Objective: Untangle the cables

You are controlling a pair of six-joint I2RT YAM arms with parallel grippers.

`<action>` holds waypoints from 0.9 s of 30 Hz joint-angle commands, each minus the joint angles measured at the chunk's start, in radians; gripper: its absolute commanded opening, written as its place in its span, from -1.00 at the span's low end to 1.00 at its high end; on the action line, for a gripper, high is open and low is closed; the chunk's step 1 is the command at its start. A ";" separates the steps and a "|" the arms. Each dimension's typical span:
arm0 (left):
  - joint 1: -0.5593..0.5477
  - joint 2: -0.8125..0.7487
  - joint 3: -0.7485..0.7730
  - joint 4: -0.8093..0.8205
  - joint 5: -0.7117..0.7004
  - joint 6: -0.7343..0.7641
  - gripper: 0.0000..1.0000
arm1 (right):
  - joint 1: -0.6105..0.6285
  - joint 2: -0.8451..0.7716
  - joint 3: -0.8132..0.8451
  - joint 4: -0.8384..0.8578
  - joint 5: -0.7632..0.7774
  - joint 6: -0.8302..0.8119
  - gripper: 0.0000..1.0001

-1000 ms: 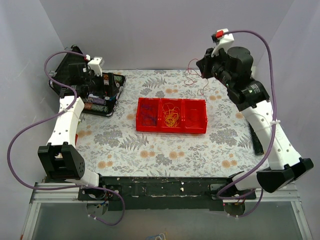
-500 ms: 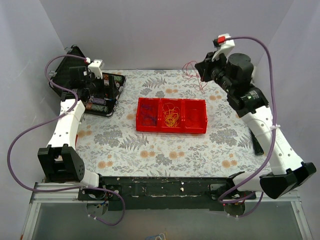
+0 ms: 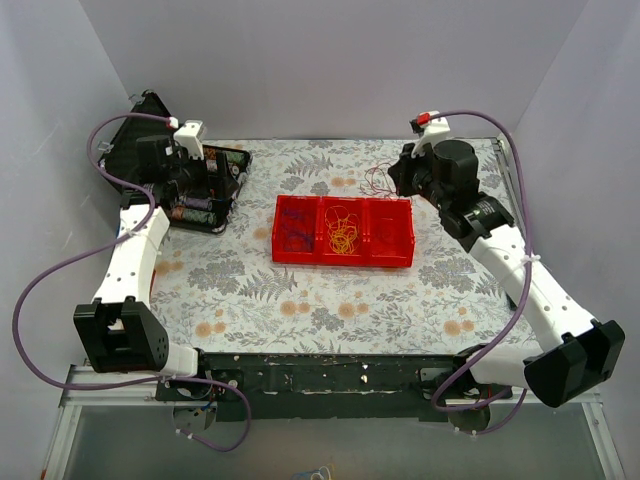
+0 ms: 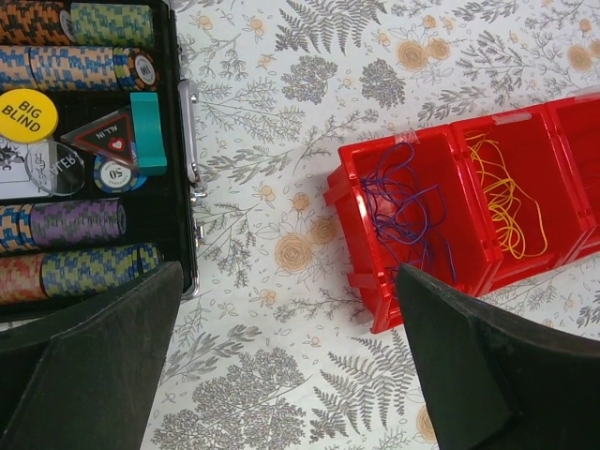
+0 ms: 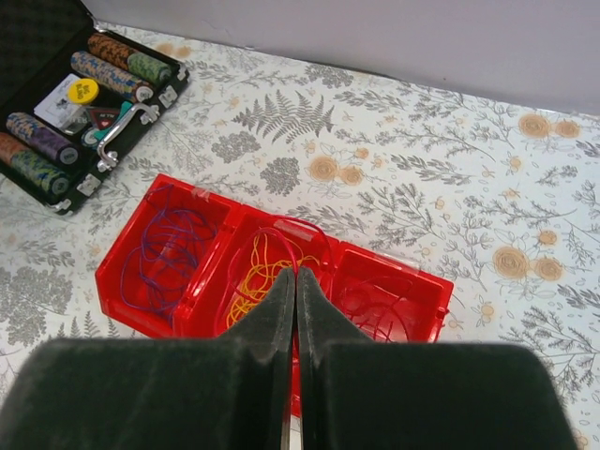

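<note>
A red three-compartment tray [image 3: 276,256] sits mid-table. Its left bin holds purple-blue cables [image 3: 295,228], its middle bin yellow cables [image 3: 343,233], its right bin red cables [image 3: 388,230]. My right gripper [image 3: 398,176] hangs above the tray's far right corner, shut on a thin red cable [image 3: 377,179] that dangles from it. In the right wrist view the shut gripper [image 5: 296,274] pinches the red cable [image 5: 314,231], which loops over the yellow bin. My left gripper [image 3: 192,176] is open and empty beside the chip case. In the left wrist view it [image 4: 289,277] is above bare cloth.
An open black poker-chip case [image 3: 205,185] lies at the far left, its handle [image 4: 188,187] facing the tray. A floral cloth [image 3: 330,300] covers the table. Grey walls close in the back and sides. A dark object [image 3: 514,285] lies at the right edge.
My right gripper has come down and in toward the tray's far right corner, carrying the red cable with it. The left arm shifted only slightly.
</note>
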 commanded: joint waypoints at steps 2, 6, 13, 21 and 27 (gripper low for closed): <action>0.001 -0.056 -0.012 0.026 0.011 -0.005 0.96 | -0.004 -0.035 -0.088 0.071 0.081 0.022 -0.97; -0.001 -0.050 -0.009 0.024 0.007 -0.008 0.96 | -0.010 -0.031 -0.188 0.075 0.105 0.054 -0.97; -0.001 -0.052 -0.017 0.015 0.017 -0.021 0.96 | -0.012 0.060 -0.299 0.107 0.117 0.091 -0.97; -0.005 -0.052 -0.036 0.013 -0.002 -0.018 0.96 | -0.015 0.242 -0.288 0.138 0.139 0.131 -0.97; -0.007 -0.059 -0.047 0.010 -0.007 -0.012 0.96 | -0.013 0.388 -0.247 0.124 0.162 0.144 -0.97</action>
